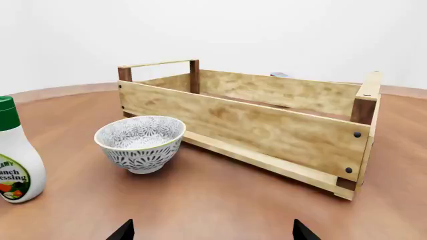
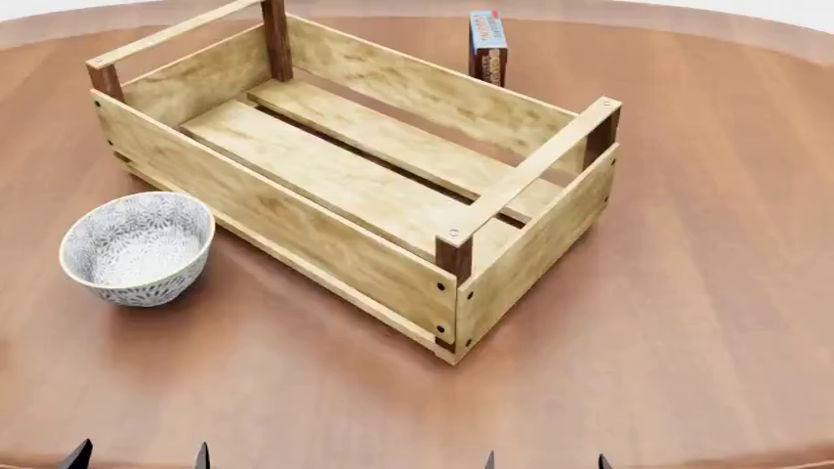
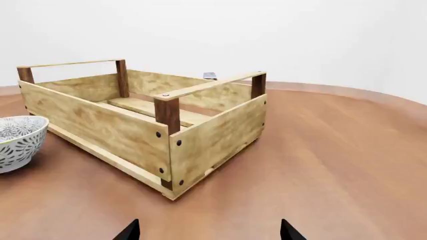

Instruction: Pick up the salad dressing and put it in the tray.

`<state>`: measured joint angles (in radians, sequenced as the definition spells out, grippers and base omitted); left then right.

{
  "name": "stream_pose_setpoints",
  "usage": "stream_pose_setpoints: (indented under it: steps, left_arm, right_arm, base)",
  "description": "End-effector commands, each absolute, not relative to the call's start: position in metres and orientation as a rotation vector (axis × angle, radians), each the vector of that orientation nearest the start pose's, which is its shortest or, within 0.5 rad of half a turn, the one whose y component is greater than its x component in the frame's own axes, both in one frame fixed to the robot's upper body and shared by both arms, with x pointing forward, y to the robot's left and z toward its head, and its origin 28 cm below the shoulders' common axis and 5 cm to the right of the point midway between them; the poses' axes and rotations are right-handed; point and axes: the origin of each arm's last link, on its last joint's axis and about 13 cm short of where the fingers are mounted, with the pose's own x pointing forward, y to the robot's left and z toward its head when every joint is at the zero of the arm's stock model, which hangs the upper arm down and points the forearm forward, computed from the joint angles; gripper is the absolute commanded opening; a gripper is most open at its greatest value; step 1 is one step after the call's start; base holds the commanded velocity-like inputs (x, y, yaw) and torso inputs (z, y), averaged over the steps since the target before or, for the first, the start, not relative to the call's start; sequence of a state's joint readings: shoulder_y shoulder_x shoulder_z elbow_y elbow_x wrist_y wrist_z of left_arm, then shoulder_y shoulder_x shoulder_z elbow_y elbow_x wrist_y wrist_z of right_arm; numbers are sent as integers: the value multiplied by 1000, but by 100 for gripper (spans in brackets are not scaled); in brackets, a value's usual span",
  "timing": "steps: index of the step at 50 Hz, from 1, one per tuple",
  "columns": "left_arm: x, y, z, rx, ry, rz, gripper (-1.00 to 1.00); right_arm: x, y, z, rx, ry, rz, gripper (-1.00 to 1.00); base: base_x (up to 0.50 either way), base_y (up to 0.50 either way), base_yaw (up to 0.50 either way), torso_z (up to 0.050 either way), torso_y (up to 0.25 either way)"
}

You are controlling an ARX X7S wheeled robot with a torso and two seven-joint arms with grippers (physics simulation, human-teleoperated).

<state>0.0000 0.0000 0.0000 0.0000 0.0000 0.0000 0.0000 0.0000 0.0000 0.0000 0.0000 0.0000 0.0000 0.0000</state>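
The salad dressing (image 1: 15, 155) is a white bottle with a green cap and a ranch label. It stands upright on the table and shows only in the left wrist view, beside the bowl; it is out of the head view. The tray (image 2: 326, 244) is a light-wood crate with dark corner posts, empty, in the middle of the table; it also shows in the left wrist view (image 1: 267, 127) and right wrist view (image 3: 100, 125). My left gripper (image 2: 137, 456) and right gripper (image 2: 545, 459) are both open and empty at the table's near edge.
A grey-white patterned bowl (image 2: 137, 246) stands left of the crate, between it and the bottle (image 1: 140, 142). A small red-and-blue box (image 2: 487, 47) stands upright behind the crate. The round wooden table (image 2: 704, 293) has bare surface to the crate's right.
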Motion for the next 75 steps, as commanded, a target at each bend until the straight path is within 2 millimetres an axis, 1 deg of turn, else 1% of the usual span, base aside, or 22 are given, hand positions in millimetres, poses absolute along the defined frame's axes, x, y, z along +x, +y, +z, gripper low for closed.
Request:
stream_pose_setpoints:
  steps: [1, 19, 24, 56, 63, 69, 73, 75]
  left_arm:
    - [210, 206, 13, -1, -1, 3, 100]
    - [211, 206, 15, -8, -16, 0, 100]
    - [211, 206, 15, -9, -21, -2, 100]
    - [209, 206, 13, -9, -24, -15, 100]
    - [209, 206, 13, -12, -17, -17, 100]
    - [211, 207, 13, -22, 1, -2, 100]
    - [216, 210, 19, 2, 6, 17, 100]
    - [219, 212, 30, -6, -1, 16, 100]
  right_arm:
    - [210, -96, 12, 5, -1, 2, 100]
    - [210, -95, 15, -33, -21, -4, 100]
    - [208, -95, 17, -42, -53, 10, 100]
    - [205, -95, 18, -50, -90, 5, 100]
    - [206, -94, 15, -71, -70, 0, 100]
    - [205, -92, 16, -107, -73, 20, 100]
    - [208, -95, 22, -146, -109, -32, 100]
    - [209, -98, 32, -128, -121, -59, 100]
  base:
    - [0, 0, 0, 0, 0]
    - [0, 0, 0, 0, 0]
    - [0, 47, 0, 0, 0]
    - [0, 498, 0, 0, 0]
    - [0, 500, 0, 0, 0]
    - [0, 0, 0, 0, 0]
    - [0, 0, 0, 0, 0]
    - [90, 0, 0, 0, 0]
